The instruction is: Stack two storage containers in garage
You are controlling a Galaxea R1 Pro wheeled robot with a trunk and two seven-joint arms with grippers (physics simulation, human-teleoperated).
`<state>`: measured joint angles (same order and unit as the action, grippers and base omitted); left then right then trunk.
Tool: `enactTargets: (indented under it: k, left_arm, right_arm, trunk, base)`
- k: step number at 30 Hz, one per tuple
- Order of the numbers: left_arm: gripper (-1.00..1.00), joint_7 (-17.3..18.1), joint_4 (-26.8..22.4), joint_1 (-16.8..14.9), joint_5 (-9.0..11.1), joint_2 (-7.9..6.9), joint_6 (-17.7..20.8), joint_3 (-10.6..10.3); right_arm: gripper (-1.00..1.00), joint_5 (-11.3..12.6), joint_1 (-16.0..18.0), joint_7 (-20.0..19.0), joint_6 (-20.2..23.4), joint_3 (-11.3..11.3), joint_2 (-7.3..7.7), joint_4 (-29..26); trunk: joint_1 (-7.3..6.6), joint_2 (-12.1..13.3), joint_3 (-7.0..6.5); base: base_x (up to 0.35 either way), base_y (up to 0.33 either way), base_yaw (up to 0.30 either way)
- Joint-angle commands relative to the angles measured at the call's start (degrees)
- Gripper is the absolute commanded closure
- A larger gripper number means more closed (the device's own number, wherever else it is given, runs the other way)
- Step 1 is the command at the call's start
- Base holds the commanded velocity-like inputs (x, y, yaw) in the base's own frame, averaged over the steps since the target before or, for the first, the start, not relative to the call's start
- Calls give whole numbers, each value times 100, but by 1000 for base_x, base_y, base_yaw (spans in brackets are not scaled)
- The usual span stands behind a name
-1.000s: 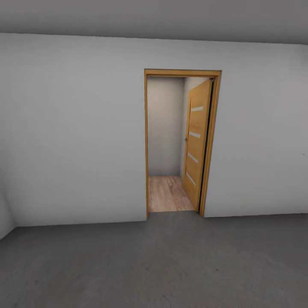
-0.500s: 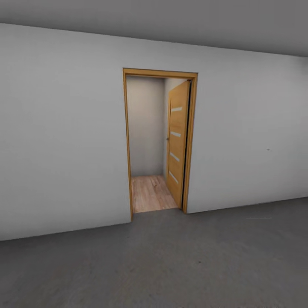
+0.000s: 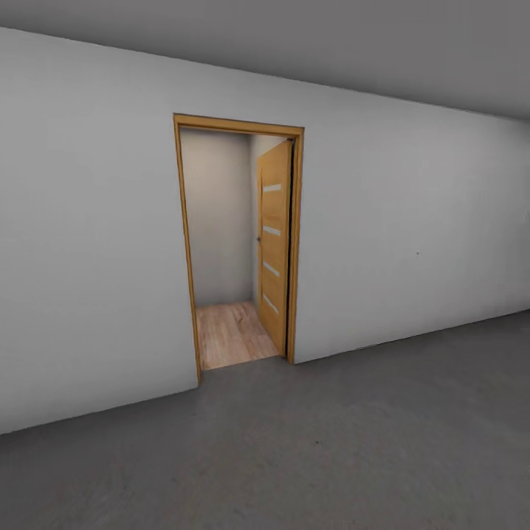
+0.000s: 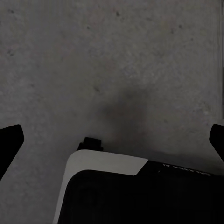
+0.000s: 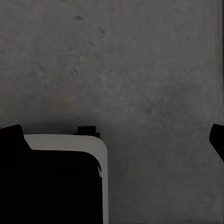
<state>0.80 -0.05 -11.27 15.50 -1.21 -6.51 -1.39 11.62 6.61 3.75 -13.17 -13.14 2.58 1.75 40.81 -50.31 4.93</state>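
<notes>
The two storage containers are out of view, and so is the living room. I stand in the garage, on the dark grey concrete floor point(image 3: 316, 449), facing a plain white wall point(image 3: 412, 235). My left gripper point(image 4: 112, 140) hangs open over the bare floor point(image 4: 116, 56), its dark fingertips point(image 4: 9, 142) wide apart with nothing between them. My right gripper point(image 5: 114, 137) is open too, above the floor point(image 5: 140, 60), and its fingertips point(image 5: 10, 135) hold nothing.
A wood-framed doorway point(image 3: 237, 243) opens in the wall left of centre. Its tan door point(image 3: 274, 246) swings inward over a light plank floor point(image 3: 228, 335). My white and black base point(image 4: 140, 191) point(image 5: 56, 177) sits under each gripper.
The camera has turned right, so the doorway has slid from right of centre to left of centre in the picture. More of the right-hand wall is in sight.
</notes>
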Motion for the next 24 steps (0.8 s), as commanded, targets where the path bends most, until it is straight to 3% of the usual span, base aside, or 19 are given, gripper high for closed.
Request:
enactTargets:
  k: [1, 7, 24]
  left_arm:
    - [-100, 10, 4, -4, 41, -1, -14, -18]
    - [-100, 9, -1, -1, 34, -2, 6, -19]
    - [-100, 0, -4, -2, 36, -2, 10, -19]
  right_arm:
    - [-100, 49, 9, 3, -33, -49, -3, 19]
    - [-100, 28, 11, -1, -36, -53, -3, 19]
    - [-100, -19, 8, -14, -2, -83, 12, 19]
  trunk:
    - [1, -7, 9]
    - [1, -7, 9]
    - [1, -7, 9]
  base:
    - [7, 0, -177]
    - [163, -10, -64]
    - [299, -94, -4]
